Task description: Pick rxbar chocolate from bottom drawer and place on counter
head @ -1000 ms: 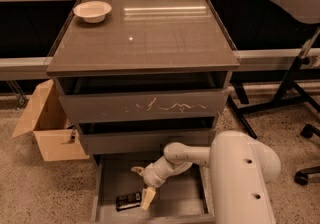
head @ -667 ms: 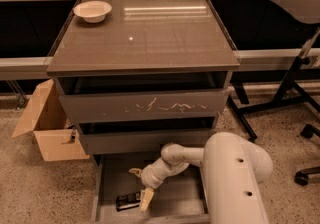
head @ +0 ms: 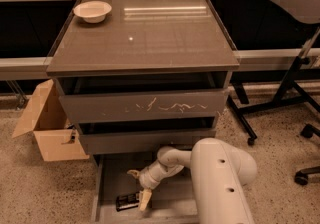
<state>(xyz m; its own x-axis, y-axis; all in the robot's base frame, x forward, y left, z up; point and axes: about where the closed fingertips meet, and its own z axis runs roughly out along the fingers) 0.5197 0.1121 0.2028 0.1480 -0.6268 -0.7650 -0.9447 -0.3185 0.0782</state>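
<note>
The rxbar chocolate (head: pixel 127 201), a small black packet, lies flat on the floor of the open bottom drawer (head: pixel 113 182), near its front left. My gripper (head: pixel 139 186) reaches down into this drawer, just right of the bar. Its fingers are spread open, with the lower fingertip (head: pixel 145 199) right beside the bar's right end. Whether it touches the bar I cannot tell. The counter (head: pixel 150 38) is the glossy grey-brown top of the cabinet, above.
A white bowl (head: pixel 92 10) stands on the counter's back left corner. The scratched drawer front (head: pixel 145 105) and middle drawer (head: pixel 145 140) overhang the bottom drawer. A cardboard box (head: pixel 47 128) sits on the floor at the left. Chair legs (head: pixel 280 103) stand at the right.
My arm and gripper have shifted slightly left, toward the bar. The bar has not moved.
</note>
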